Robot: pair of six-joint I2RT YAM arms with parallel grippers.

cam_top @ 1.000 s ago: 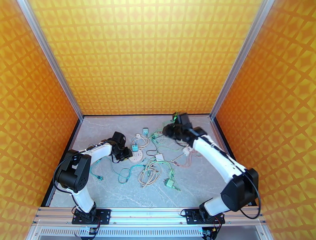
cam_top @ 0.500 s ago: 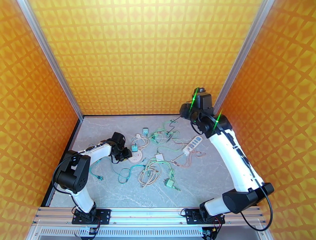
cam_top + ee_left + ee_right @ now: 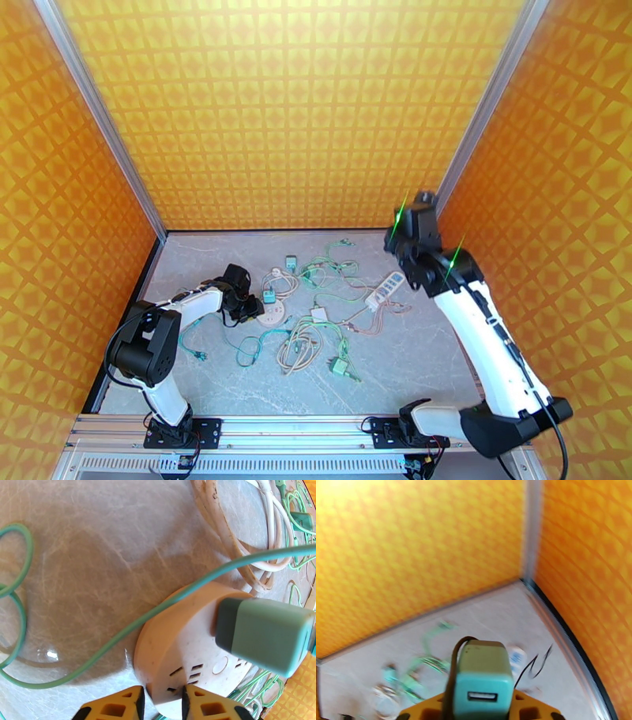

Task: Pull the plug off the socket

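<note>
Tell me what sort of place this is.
Probably a robot test cell: orange patterned walls on aluminium posts enclose a marble-look table strewn with cables, with a left arm and right arm bolted at its near edge.

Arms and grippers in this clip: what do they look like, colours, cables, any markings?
The left arm and right arm both have white link shells, black joint housings and black cables running outside. Bright green light streaks show near the right arm's wrist. The left gripper's fingers and right gripper's fingers are yellow-orange plastic; the left ones have squarish cut-outs.
</note>
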